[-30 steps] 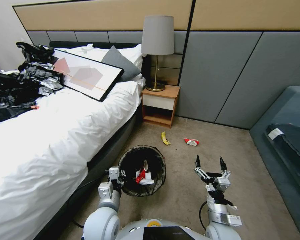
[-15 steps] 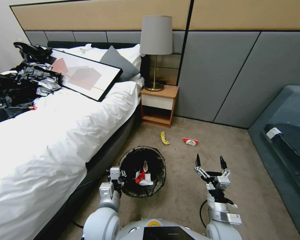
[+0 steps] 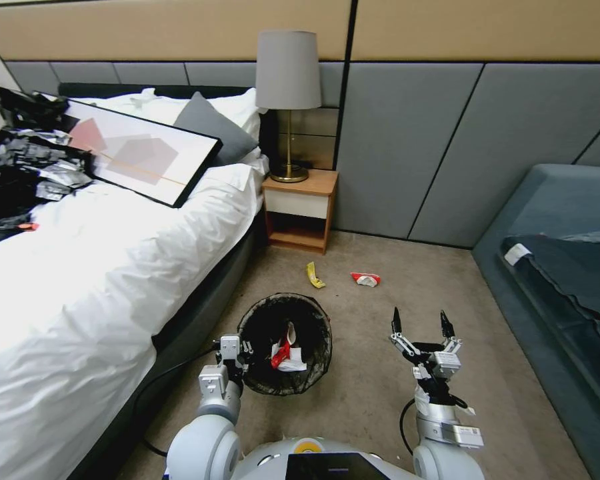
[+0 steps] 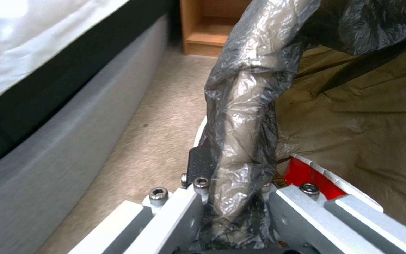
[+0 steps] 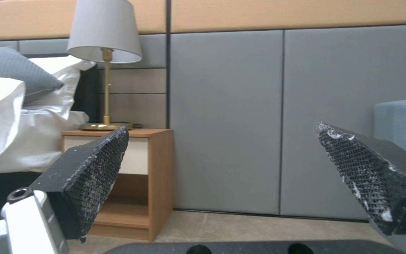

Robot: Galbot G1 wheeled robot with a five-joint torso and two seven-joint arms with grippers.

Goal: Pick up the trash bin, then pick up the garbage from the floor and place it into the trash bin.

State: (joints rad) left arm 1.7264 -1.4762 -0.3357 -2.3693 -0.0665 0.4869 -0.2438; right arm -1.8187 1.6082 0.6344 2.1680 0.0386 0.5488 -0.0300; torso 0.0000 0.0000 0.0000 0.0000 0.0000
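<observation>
Trash bin [image 3: 307, 313] rim apparently in left pincer [image 3: 237, 360].

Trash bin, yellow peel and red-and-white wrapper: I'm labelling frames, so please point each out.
trash bin [image 3: 315, 313]: head view, bag-lined far rim.
yellow peel [image 3: 314, 275]: head view, its middle, on the carpet.
red-and-white wrapper [image 3: 366, 279]: head view, its middle, on the carpet.

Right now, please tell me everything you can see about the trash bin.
The trash bin is small and round, lined with a crinkled dark plastic bag folded over its rim; a sliver of white wall shows in the left wrist view. It stands upright beside the bed, mouth open. Inside lie red-and-white wrappers. The left end effector is clamped on the bag-covered near rim.
</observation>
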